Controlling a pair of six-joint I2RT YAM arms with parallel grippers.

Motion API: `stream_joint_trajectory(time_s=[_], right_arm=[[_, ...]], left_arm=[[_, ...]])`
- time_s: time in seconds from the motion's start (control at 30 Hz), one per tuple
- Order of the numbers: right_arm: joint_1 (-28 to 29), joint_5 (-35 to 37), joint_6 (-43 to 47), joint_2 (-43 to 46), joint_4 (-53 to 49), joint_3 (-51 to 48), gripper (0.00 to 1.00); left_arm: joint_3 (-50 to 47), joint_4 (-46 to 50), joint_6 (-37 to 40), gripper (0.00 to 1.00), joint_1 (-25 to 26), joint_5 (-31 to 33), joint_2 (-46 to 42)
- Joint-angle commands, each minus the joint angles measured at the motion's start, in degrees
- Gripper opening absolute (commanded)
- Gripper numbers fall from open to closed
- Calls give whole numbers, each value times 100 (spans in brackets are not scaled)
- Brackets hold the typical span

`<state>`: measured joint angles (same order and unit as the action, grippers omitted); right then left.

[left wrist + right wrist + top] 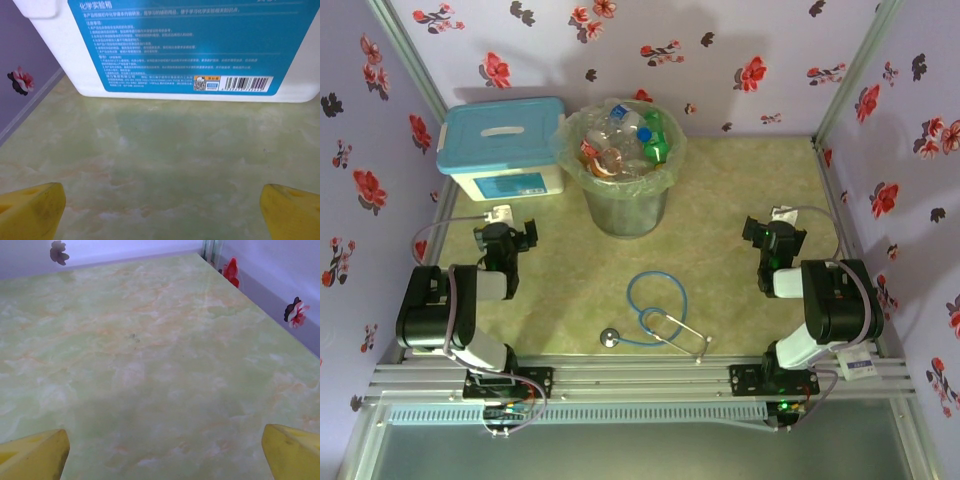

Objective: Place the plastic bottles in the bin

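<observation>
Several plastic bottles (625, 140), mostly clear with a green one and red and blue caps, are heaped inside the bin (625, 210), a round grey-green bucket lined with a clear bag, at the back centre. My left gripper (506, 236) hangs open over the table left of the bin, facing the white box; its yellow fingertips (30, 210) stand wide apart with bare table between them. My right gripper (775, 234) is open to the right of the bin, its yellow fingertips (292, 452) spread over bare marbled table.
A white box with a light-blue lid (502, 150) stands at the back left; its blue label (175, 45) is just ahead of my left gripper. A blue-tubed stethoscope (655, 320) lies in the near middle. Flowered walls enclose the table on three sides.
</observation>
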<state>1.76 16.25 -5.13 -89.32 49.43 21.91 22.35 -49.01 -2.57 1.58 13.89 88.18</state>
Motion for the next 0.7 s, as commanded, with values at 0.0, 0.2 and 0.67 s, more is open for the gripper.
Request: stream_joint_trajectory(time_s=[0.0, 0.2, 0.67], right_arm=[[0, -56, -88, -6, 243, -34, 99], [-1, -55, -84, 2, 235, -29, 99], [0, -271, -14, -21, 137, 34, 99]], left_arm=[[-29, -326, 107, 100, -31, -63, 53], [-37, -327, 107, 100, -27, -66, 58], [-38, -336, 107, 100, -25, -55, 55]])
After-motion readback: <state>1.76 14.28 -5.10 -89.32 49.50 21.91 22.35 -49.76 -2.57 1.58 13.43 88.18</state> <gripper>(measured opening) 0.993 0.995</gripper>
